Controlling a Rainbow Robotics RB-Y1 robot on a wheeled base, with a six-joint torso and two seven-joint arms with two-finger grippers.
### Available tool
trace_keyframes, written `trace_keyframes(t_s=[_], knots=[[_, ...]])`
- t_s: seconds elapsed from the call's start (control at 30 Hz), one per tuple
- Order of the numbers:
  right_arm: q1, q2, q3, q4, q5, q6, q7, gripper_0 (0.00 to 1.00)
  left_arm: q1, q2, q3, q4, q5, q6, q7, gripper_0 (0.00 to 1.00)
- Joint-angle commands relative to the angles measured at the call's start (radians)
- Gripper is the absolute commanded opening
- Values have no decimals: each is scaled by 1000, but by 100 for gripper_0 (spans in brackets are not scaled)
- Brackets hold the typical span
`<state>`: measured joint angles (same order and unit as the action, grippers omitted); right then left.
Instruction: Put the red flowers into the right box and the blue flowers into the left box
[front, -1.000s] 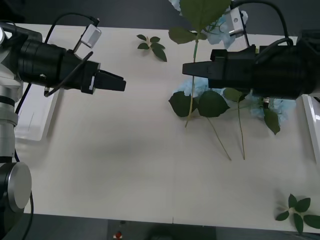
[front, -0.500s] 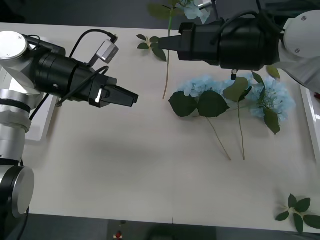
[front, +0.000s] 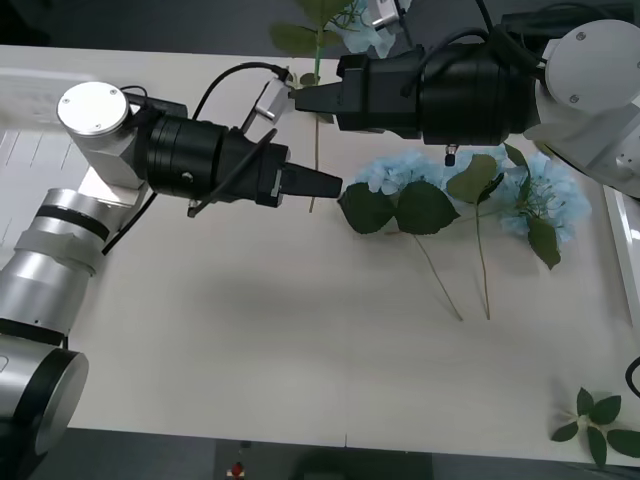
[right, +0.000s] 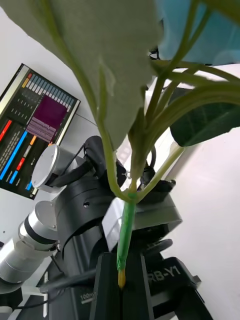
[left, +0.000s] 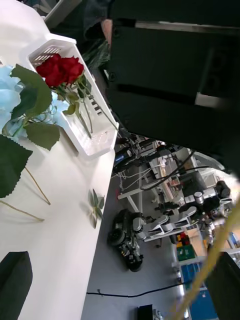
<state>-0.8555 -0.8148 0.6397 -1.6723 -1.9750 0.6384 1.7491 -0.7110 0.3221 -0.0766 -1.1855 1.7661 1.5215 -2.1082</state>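
Blue flower (front: 365, 22) held aloft in right gripper (front: 300, 98), fingers pinched on stem (front: 316, 150); stem hangs near-vertical, tip dangling beside left gripper (front: 330, 184). Left gripper level, reaching rightward, fingers spread with stem showing between them in wrist view. Likely handover toward left box (front: 30, 150), far left. Red flowers (left: 61, 70) lying in right box (left: 87, 135). Two blue flowers (front: 400, 172) on table (front: 250, 330).

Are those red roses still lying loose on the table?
No, in the left wrist view the red roses lie inside the white right box at the table's edge.
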Motion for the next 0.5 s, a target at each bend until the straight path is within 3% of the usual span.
trace_keyframes(t_s=[0.03, 0.37, 0.4, 0.43, 0.47, 0.5], knots=[[-45, -1, 1, -7, -5, -3, -17, 0, -27, -3, -9, -20, 13, -34, -73, 100], [-45, -3, 1, -7, -4, -3, -17, 0, -28, -3, -11, -20, 33, -57, -73, 100], [-45, -3, 1, -7, -4, -3, -17, 0, -28, -3, -11, -20, 39, -58, -73, 68], [-45, -3, 1, -7, -4, -3, -17, 0, -27, -3, -11, -20, 43, -58, -73, 51], [-45, -3, 1, -7, -4, -3, -17, 0, -27, -3, -11, -20, 49, -58, -73, 1], [-45, -3, 1, -7, -4, -3, -17, 0, -28, -3, -11, -20, 50, -60, -75, 0]])
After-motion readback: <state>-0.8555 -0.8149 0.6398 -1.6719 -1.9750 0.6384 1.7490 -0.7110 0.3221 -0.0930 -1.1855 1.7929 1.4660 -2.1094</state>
